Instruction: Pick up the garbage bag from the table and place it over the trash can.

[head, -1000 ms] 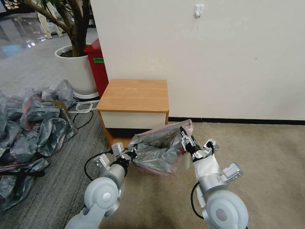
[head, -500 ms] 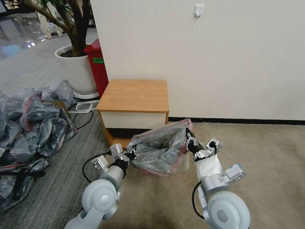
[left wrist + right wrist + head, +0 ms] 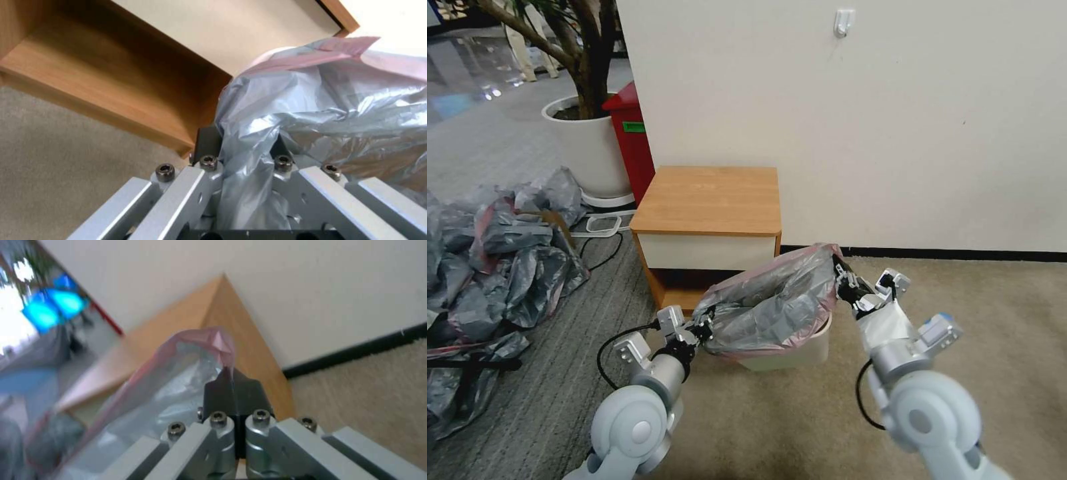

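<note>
The garbage bag (image 3: pixel 774 303), grey with a pink rim band, is stretched between both grippers, its mouth held open above the cream trash can (image 3: pixel 800 350) on the carpet in front of the table (image 3: pixel 710 200). My left gripper (image 3: pixel 706 323) is shut on the bag's near-left rim; the left wrist view shows grey plastic (image 3: pixel 249 173) bunched between its fingers. At the far-right rim my right gripper (image 3: pixel 842 279) is shut on the pink band (image 3: pixel 218 340), lifted higher than the left. The bag covers most of the trash can.
A big heap of grey and pink bags (image 3: pixel 494 253) lies on the floor at the left. A red bin (image 3: pixel 630 140) and a white plant pot (image 3: pixel 590 150) stand behind the table. The wall (image 3: pixel 894 133) runs close behind.
My right gripper has pulled its side of the bag to the right, stretching the mouth wider and uncovering the trash can's front. The left gripper has barely shifted.
</note>
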Robot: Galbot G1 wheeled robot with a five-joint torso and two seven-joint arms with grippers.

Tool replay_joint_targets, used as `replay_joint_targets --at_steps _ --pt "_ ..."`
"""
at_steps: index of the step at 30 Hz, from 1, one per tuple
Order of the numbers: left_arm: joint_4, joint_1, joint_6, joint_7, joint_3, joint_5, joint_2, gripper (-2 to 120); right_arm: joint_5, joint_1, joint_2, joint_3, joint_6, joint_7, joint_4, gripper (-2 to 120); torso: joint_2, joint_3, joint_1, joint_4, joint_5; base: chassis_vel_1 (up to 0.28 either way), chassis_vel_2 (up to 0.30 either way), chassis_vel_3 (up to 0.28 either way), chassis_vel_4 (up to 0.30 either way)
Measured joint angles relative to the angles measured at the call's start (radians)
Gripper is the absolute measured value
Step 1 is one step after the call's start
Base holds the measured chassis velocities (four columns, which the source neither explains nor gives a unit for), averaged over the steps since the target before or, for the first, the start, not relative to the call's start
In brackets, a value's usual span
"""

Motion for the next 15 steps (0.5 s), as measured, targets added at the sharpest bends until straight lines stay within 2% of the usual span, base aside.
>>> replay_joint_targets --at_steps 2,3,6,15 --pt "-0.003 0.007 0.004 0.009 -0.005 -0.001 -0.002 7 0.049 0.019 -0.059 0.017 -0.067 0.002 -0.002 0 0.0 0.0 0.0 0.0001 -0.0001 0.0 0.0 0.0 0.0" --pt "-0.003 0.007 0.004 0.009 -0.005 -0.001 -0.002 7 0.049 0.019 -0.059 0.017 -0.067 0.002 -0.002 0 0.0 0.0 0.0 0.0001 -0.0001 0.0 0.0 0.0 0.0" --pt "-0.008 0.011 0.006 0.015 -0.016 -0.022 -0.004 7 0.098 0.035 -0.131 0.035 -0.12 0.004 -0.011 0 0.0 0.0 0.0 0.0001 -0.0001 0.0 0.0 0.0 0.0" --pt "0.0 -0.008 0.011 0.015 -0.056 -0.097 -0.013 7 0.138 -0.041 -0.214 0.067 -0.171 -0.068 0.0 0 0.0 0.0 0.0 0.0 -0.0002 0.0 0.0 0.0 0.0"
